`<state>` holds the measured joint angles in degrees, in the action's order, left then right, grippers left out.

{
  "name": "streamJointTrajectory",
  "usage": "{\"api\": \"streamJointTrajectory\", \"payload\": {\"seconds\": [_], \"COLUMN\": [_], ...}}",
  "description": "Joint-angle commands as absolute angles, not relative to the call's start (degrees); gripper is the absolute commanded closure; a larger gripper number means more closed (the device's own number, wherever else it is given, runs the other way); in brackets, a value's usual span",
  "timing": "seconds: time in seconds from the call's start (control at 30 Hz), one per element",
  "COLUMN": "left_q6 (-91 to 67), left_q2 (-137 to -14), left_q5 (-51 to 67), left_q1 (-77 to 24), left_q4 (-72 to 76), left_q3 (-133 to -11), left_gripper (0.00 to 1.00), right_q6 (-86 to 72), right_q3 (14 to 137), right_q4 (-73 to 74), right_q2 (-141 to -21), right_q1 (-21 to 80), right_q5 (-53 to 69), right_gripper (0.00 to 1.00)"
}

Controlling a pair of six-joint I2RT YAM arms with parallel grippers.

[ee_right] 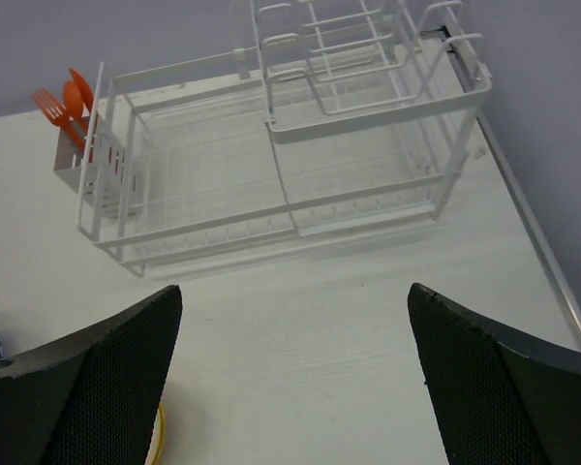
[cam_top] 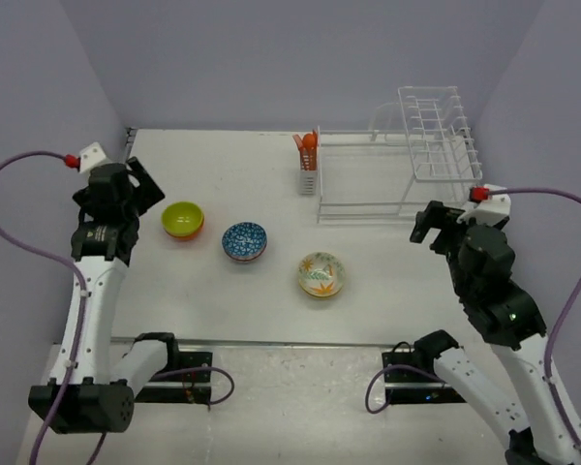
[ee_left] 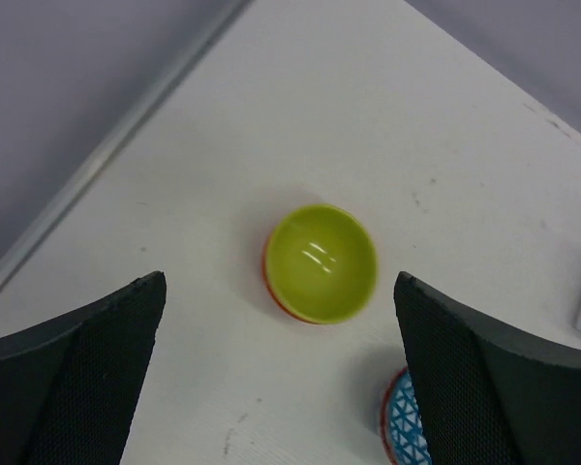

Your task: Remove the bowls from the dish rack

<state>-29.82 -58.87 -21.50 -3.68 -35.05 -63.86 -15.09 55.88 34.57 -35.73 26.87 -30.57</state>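
1. Table point(cam_top: 223, 170): three bowls sit on it in a loose row from left to right, all nearer than the rack and apart from it. Any move now should pass above them, not between them.
2. Rack point(cam_top: 436, 145): it stands at the far right, and I see no bowl in its low part or in its tall slotted part. I judge the unloading as good as done, so the step in hand is a last check and a clean retreat.
3. Right gripper point(cam_top: 428, 223): its fingers are apart and hold nothing. It hangs just on the near side of the rack, looking into it. Its view can confirm the slots are bare. After that, pull back toward the near edge without touching the wires.
4. Left gripper point(cam_top: 147, 187): the fingers are spread wide and empty, higher than the green bowl point(cam_top: 182, 219), off to its left and not touching it. Rise straight up before swinging, so no finger clips the rim.
5. Green bowl: upright at the left end of the row. An orange-red edge shows under it, and I cannot tell if that is a second bowl nested below.
6. Blue bowl point(cam_top: 244, 240): upright in the middle, near the green one but apart from it.
7. Leaf-print bowl point(cam_top: 321, 273): upright, nearest to the arms and furthest right.
8. Cutlery basket point(cam_top: 308, 179): at the left end of the rack, holding orange utensils point(cam_top: 308, 143). They are not part of this job, so leave them.
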Motion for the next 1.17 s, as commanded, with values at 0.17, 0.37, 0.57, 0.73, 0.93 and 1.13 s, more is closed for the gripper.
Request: {"api": "streamJointTrajectory", "payload": {"seconds": [0.17,0.37,0.57,0.73,0.93,1.13], "left_q6": [-19.51,-16.88,-15.99,-16.0,-16.35,-16.52], "left_q2": [-39.49,-31.66,-25.05,-25.49,-25.75,-26.37], "left_q5": [-16.94,-12.94,-12.65,-13.45,-14.41,-14.33], "left_q1": [2.82,-3.5,-4.39,-4.48,-4.48,-4.48], "left_q4": [-42.97,-45.97,-42.45,-41.92,-41.92,-41.75], "left_q3": [-63.72,-60.83,-54.93,-54.58,-54.58,-54.49], "left_gripper": [0.0,0.0,0.0,0.0,0.0,0.0], "right_q6": [-14.14,-11.88,-11.16,-13.53,-14.58,-15.47], "right_q3": [65.91,64.61,59.6,56.61,53.62,53.52], "right_q4": [48.76,50.81,45.63,42.81,39.47,38.41], "right_q2": [-25.94,-18.65,-16.08,-16.52,-16.17,-17.14], "right_q1": [21.62,21.62,21.62,21.62,21.62,21.62], "right_q5": [-24.42,-23.31,-24.69,-25.75,-23.82,-23.91], "right_gripper": [0.01,0.01,0.01,0.01,0.01,0.01]}}
